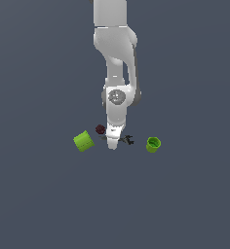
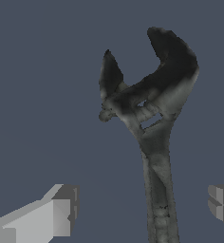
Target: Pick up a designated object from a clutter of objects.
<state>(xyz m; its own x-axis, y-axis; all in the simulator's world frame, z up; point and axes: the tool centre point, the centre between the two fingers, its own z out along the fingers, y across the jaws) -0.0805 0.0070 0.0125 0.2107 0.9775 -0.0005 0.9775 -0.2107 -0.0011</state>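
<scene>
The designated object is a near-black wrench-like tool (image 2: 154, 123) with a forked head, lying flat on the floor. In the exterior view its forked end (image 1: 128, 140) pokes out right of the hand and the handle's end left of it. My gripper (image 1: 113, 144) is lowered right over the tool's handle. In the wrist view the gripper (image 2: 140, 204) is open, one fingertip (image 2: 57, 213) on each side of the slim handle, with a wider gap on one side. Neither pad touches the handle. The rest of the clutter is a dark red ball (image 1: 100, 129) and two lime green cylinders.
A lime green cylinder (image 1: 83, 141) lies on its side toward the exterior view's left of the hand. A lime green cup (image 1: 153, 144) stands upright toward its right. The red ball sits just left of the hand. All rest on a plain dark grey floor.
</scene>
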